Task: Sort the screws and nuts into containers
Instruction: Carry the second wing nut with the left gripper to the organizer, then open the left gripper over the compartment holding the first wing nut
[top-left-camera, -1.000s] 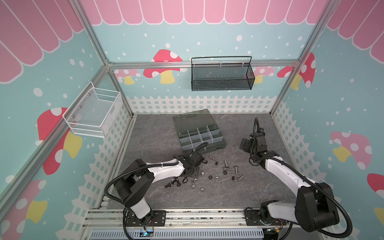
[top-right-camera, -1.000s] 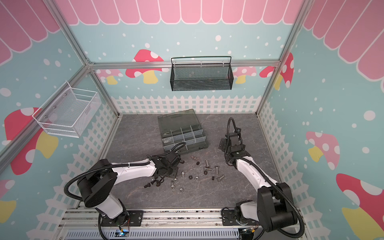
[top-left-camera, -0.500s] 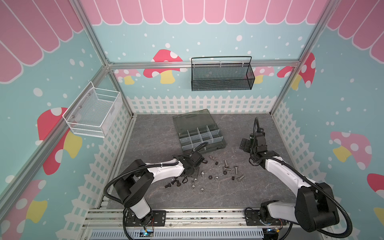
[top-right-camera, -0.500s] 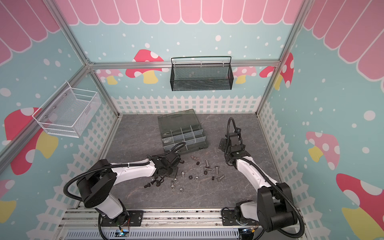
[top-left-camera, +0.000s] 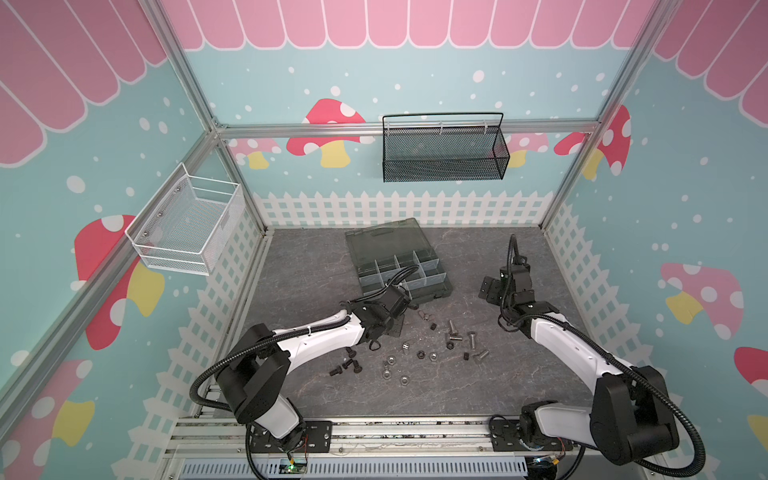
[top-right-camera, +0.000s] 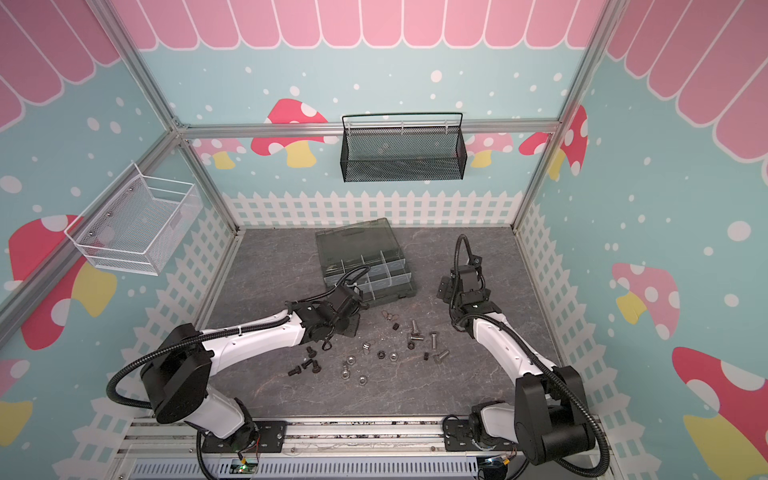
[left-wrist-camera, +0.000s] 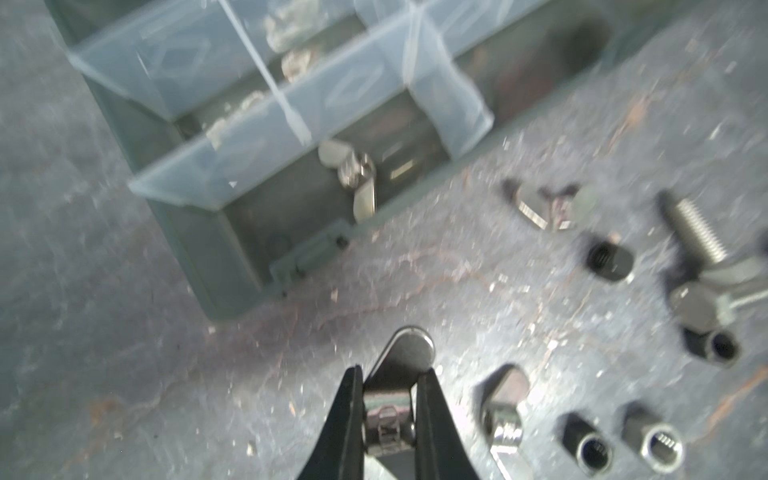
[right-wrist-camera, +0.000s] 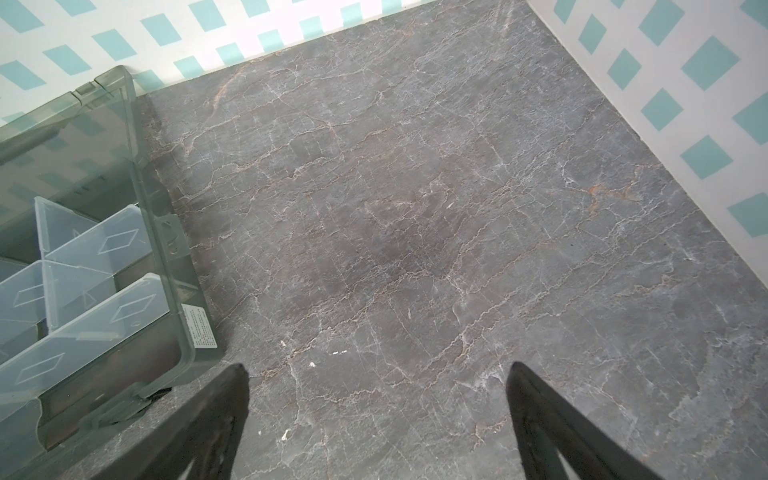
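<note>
Slippage is the likeliest trouble: the left jaws are clamped on only the narrow hub of a silver wing nut, low over the bench and just short of the organiser box. Smooth metal pinched that thinly may twist or drop on the way. An off-centre release could land it across a divider or in the wrong compartment; the near compartment, which holds a wing nut, seems the fitting one. The box's front wall could also catch the tips on a low approach. The nut is shiny, with one rounded wing sticking out past the tips, though the view is blurred. A second wing nut lies just beside it. The right jaws stand wide apart over bare bench, holding nothing.
</note>
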